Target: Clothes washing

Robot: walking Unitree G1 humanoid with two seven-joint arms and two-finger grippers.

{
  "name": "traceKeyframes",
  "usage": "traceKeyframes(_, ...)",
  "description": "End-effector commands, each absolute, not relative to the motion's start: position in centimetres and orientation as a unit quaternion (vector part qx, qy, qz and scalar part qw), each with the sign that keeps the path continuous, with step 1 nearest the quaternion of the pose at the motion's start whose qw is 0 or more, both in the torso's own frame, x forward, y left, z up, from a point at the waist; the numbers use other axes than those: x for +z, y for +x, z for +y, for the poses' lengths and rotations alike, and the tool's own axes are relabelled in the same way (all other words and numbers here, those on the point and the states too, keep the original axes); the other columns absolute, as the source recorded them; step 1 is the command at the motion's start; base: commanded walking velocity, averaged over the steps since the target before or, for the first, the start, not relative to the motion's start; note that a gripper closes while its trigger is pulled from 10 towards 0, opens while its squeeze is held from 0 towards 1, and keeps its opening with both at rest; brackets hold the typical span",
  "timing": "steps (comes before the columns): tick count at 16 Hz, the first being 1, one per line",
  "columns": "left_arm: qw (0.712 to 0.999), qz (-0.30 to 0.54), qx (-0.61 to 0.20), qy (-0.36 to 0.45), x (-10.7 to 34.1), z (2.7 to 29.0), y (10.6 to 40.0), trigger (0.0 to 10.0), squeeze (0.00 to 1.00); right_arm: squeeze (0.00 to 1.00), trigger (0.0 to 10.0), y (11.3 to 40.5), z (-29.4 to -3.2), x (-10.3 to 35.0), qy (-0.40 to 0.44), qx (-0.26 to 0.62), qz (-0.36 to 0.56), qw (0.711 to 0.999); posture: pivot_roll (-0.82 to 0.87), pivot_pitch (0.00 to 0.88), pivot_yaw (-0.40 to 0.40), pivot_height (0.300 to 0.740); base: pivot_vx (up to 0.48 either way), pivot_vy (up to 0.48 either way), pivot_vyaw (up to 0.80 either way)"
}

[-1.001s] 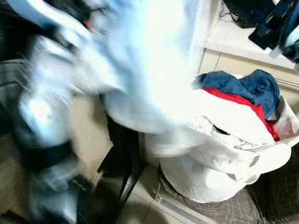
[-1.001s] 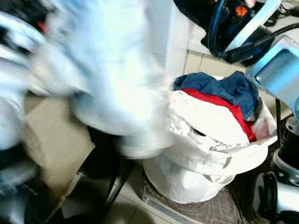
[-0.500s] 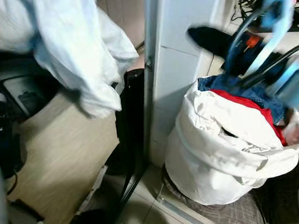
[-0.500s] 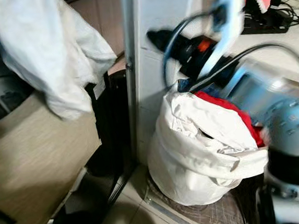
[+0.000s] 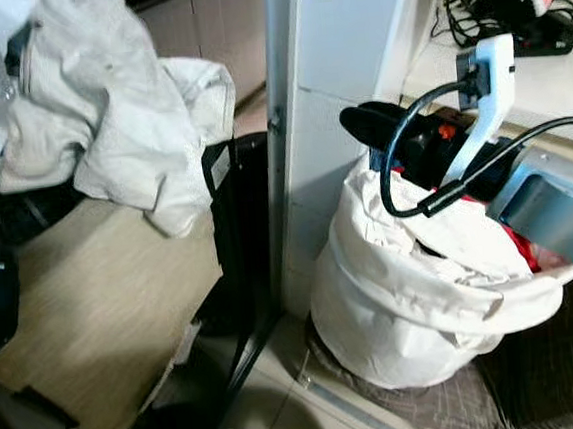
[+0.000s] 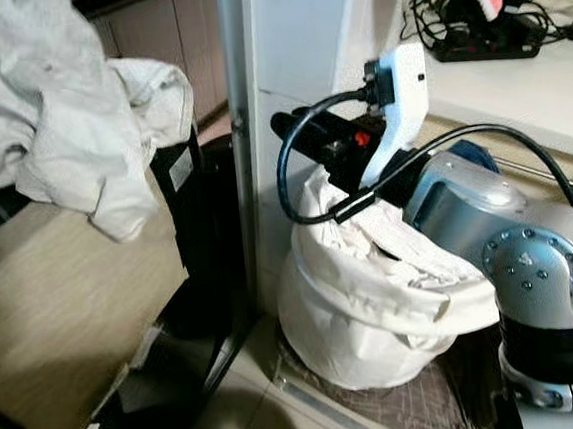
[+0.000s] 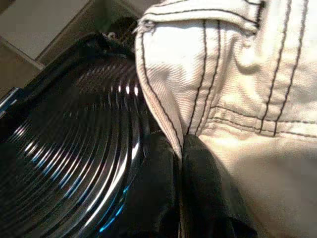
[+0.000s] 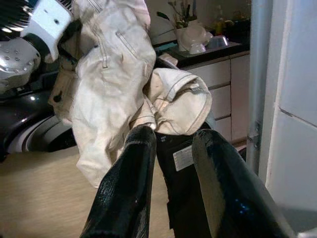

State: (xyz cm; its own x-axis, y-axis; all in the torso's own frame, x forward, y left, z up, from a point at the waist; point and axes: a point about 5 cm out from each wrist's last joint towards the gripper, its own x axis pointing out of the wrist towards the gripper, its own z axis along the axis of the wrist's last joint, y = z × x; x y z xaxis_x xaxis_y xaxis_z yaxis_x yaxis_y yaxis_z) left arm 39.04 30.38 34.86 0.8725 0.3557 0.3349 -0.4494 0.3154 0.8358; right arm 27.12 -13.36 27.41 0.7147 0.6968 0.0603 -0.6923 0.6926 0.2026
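A cream garment with dark stitching [image 5: 108, 120] hangs at the upper left, in the air in front of the washing machine. My left gripper [image 7: 182, 153] is shut on a fold of it, right beside the machine's dark ribbed door glass [image 7: 64, 148]. My right gripper [image 8: 172, 135] is open with nothing between its fingers. It reaches out over the rim of the white laundry bag [image 5: 406, 314], which stands on the floor at the right. A red garment [image 5: 525, 249] shows inside the bag behind my right arm.
A white pillar [image 5: 336, 90] stands between the bag and a black bin-like object [image 5: 243, 228]. A wood-look board [image 5: 104, 311] lies low on the left. A counter with cables and a power strip [image 5: 510, 14] is at the back right. A grey mat [image 5: 424, 403] lies under the bag.
The blur has cleared. The cream garment has gone from in front of the view to the upper left. My right arm has come down over the bag.
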Motion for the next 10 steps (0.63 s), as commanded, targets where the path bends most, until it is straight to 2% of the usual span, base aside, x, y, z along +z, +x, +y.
traceKeyframes(1,0.779,-0.097,0.303,0.54,38.7,31.2,37.9,0.0,0.0,0.0,10.0,27.0,-13.4,27.3,0.09,0.373,0.015,0.923,-0.1,0.022,-0.005,0.74,0.0,0.0,0.0)
traceKeyframes(4,0.739,-0.156,0.369,0.542,42.8,32.5,35.8,0.0,0.0,0.0,10.0,27.0,-13.6,27.4,0.089,0.367,0.011,0.926,-0.09,0.022,-0.009,0.74,0.0,0.0,0.0)
traceKeyframes(5,0.741,-0.159,0.369,0.538,42.9,32.5,35.8,0.0,0.0,0.0,10.0,27.0,-13.6,27.4,0.089,0.367,0.011,0.926,-0.09,0.021,-0.012,0.74,0.0,0.0,0.0)
traceKeyframes(6,0.798,-0.129,0.32,0.494,41.3,31.9,36.9,0.0,0.0,0.0,10.0,27.1,-13.4,27.2,0.093,0.371,0.013,0.924,-0.08,0.02,-0.016,0.74,0.0,0.0,0.0)
traceKeyframes(7,0.84,-0.077,0.259,0.471,38.6,31.0,38.3,0.0,0.0,0.0,10.0,27.2,-13.2,27.1,0.093,0.374,0.015,0.923,-0.07,0.021,-0.016,0.74,0.0,0.0,0.0)
traceKeyframes(8,0.848,-0.057,0.24,0.469,37.4,30.7,38.7,0.0,0.0,0.0,10.0,27.2,-13.1,27.1,0.092,0.376,0.015,0.922,-0.07,0.022,-0.016,0.74,0.0,0.0,0.0)
traceKeyframes(9,0.853,-0.007,0.216,0.475,35.3,30.5,39.3,8.0,0.0,0.0,10.0,27.2,-13.0,27.0,0.089,0.378,0.016,0.921,-0.08,0.022,-0.013,0.74,0.0,0.0,0.0)
traceKeyframes(10,0.856,0.013,0.209,0.473,34.5,30.5,39.4,10.0,0.0,0.0,10.0,27.2,-12.9,27.0,0.089,0.379,0.016,0.921,-0.08,0.023,-0.013,0.74,0.0,0.0,0.0)
